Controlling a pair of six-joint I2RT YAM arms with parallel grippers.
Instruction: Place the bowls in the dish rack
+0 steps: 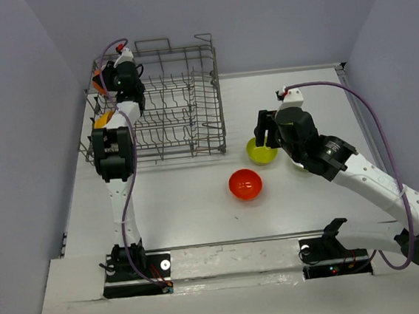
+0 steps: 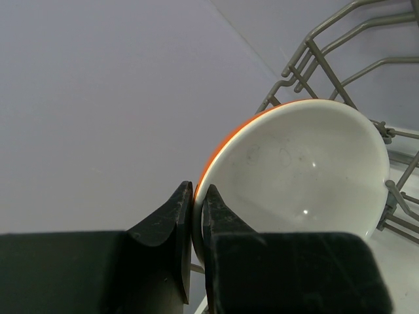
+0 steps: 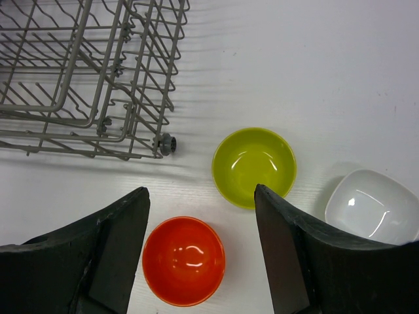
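Since the bench (image 1: 192, 210) carries three loose bowls, I rate the dish rack (image 1: 182, 107) as barely loaded. A yellow-orange bowl (image 1: 103, 120) appears seated at its left side. My left fingers (image 2: 167, 226) clench the orange-backed bowl (image 2: 308, 170) at its far-left corner. My right fingers (image 3: 118, 242) gape empty above the green bowl (image 3: 254, 166).

From above, the left arm (image 1: 116, 147) hides most of the yellow-orange bowl (image 1: 103, 120) and part of the dish rack (image 1: 182, 107).

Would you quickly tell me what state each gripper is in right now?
Left gripper: shut on the rim of the white bowl with the orange-red outside.
Right gripper: open, holding nothing.
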